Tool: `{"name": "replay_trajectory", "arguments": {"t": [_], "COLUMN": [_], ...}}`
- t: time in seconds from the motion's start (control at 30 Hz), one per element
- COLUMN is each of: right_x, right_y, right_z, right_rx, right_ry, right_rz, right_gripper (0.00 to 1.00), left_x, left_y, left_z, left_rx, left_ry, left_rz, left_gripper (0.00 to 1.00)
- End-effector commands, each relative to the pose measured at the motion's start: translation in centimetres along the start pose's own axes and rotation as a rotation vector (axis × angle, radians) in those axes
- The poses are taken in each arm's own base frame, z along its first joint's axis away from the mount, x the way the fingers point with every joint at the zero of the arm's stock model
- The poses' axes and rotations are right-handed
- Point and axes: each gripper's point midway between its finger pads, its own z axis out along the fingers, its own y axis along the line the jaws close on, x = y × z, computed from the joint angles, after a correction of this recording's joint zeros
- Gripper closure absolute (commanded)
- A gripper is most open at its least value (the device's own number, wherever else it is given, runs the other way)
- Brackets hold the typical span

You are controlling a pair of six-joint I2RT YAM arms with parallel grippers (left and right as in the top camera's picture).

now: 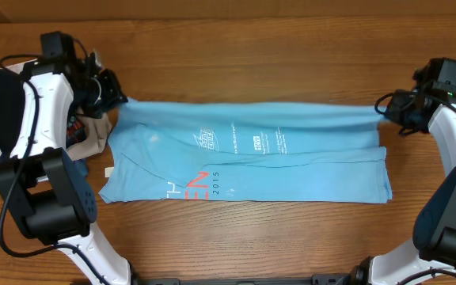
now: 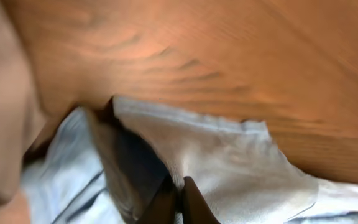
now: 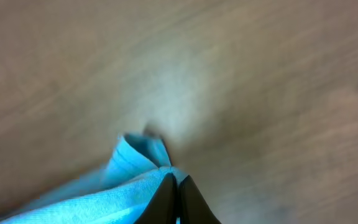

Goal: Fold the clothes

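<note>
The sky-blue T-shirt (image 1: 252,162) lies across the middle of the wooden counter (image 1: 252,47). It is spread sideways into a long band, with its white and orange-red lettering facing up. Its far edge runs as a nearly straight line between the two arms, and one end of that edge is caught in each arm's jaws.

The left jaws are clenched on the shirt's far left corner. The left wrist view shows pale blue cloth bunched right at the dark fingertips (image 2: 188,202). The right jaws are clenched on the far right corner, where a small peak of fabric pokes out just above the tips (image 3: 166,196). Neither pair shows any gap.

This is thin cotton, so I judge it light, soft and entirely limp (it will not hold a shape of its own). It should sag wherever it is not pulled taut, and it will likely drag a little on the wood grain rather than slide freely. It is not fragile, though a shallow pinch could slip off a single layer.

The best holds are the ones in use, at the two ends of one edge and deep enough to catch every layer.

A beige garment (image 1: 93,136) lies just beside the shirt's left end, near enough to snag.
</note>
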Motion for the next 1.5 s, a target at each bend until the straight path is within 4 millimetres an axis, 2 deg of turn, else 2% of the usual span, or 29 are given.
{"name": "replay_trajectory", "arguments": {"t": [0.0, 0.23, 0.5, 0.7, 0.87, 1.0, 1.1, 1.23, 1.47], "right_x": [0.1, 2.7, 5.0, 6.2, 6.8, 7.3, 7.9, 9.2, 10.4], "right_y": [-0.8, -1.3, -2.6, -4.2, -5.0, -4.8, -4.7, -4.8, -4.8], "right_z": [-1.2, -1.4, -1.9, -2.3, -2.5, -2.7, -2.8, -3.3, -3.9], "right_rx": [0.035, 0.058, 0.106, 0.131, 0.095, 0.077, 0.077, 0.087, 0.095], "right_ry": [0.007, 0.112, 0.207, 0.259, 0.291, 0.313, 0.337, 0.394, 0.448], "right_rz": [0.01, 0.065, 0.127, 0.201, 0.26, 0.271, 0.27, 0.274, 0.276], "right_gripper": [0.96, 0.96, 0.96, 0.96, 0.96, 0.96, 0.96, 0.96, 0.96], "left_x": [0.5, 3.4, 6.8, 8.2, 10.0, 12.8, 14.1, 14.8, 15.4], "left_y": [0.7, 1.3, 5.2, 5.7, 6.5, 7.7, 8.4, 8.9, 9.4], "left_z": [-1.7, -1.8, -3.1, -3.1, -2.3, -1.1, -0.3, 0.3, -0.3], "left_rx": [-0.043, -0.073, -0.296, -0.312, -0.323, -0.34, -0.346, -0.349, -0.386], "left_ry": [-0.002, 0.112, 0.238, 0.291, 0.349, 0.433, 0.465, 0.479, 0.506], "left_rz": [0.035, 0.018, -0.024, -0.04, -0.059, -0.086, -0.097, -0.101, -0.102], "left_gripper": [0.96, 0.96, 0.96, 0.96, 0.96, 0.96, 0.96, 0.96, 0.96]}}
